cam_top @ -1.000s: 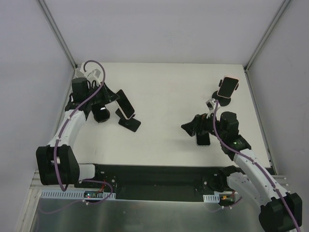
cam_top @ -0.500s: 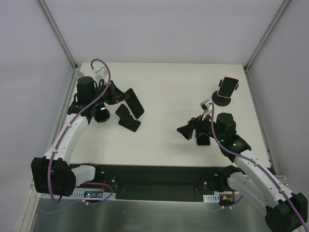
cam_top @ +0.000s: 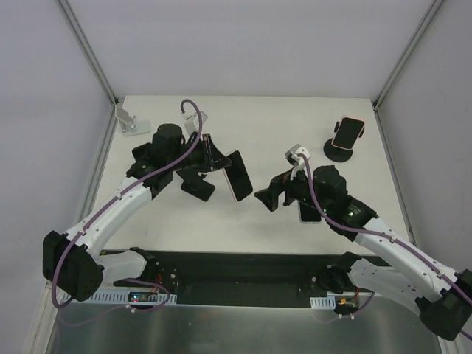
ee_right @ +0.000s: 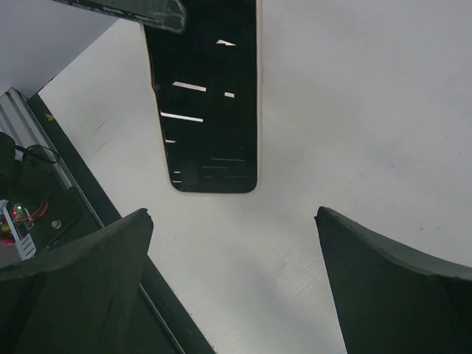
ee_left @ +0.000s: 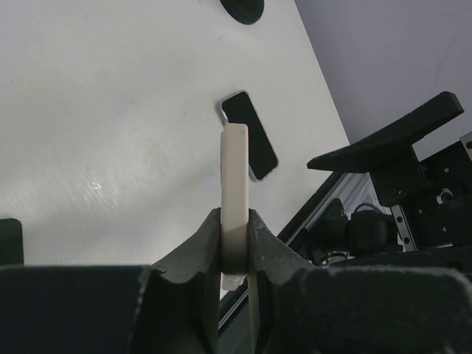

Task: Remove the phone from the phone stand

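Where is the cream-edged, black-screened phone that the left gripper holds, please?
In the top view the cream-edged phone is mid-table, clamped in the left gripper, right of the flat black stand and left of the open right gripper.

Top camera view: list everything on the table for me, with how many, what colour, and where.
held phone: one, black screen with cream edge, lifted off the table at the middle
propped phone: one, pink rim, on the round stand at far right
flat phone: one, dark screen with pale rim, lying on the table under the right arm
round stand: one, black, far right
flat stand: one, black, left of centre, nothing on it
white stand: one, white, far left corner
table: one, white
left gripper: one, black, shut on the held phone's edge
right gripper: one, black, open and holding nothing, facing the held phone
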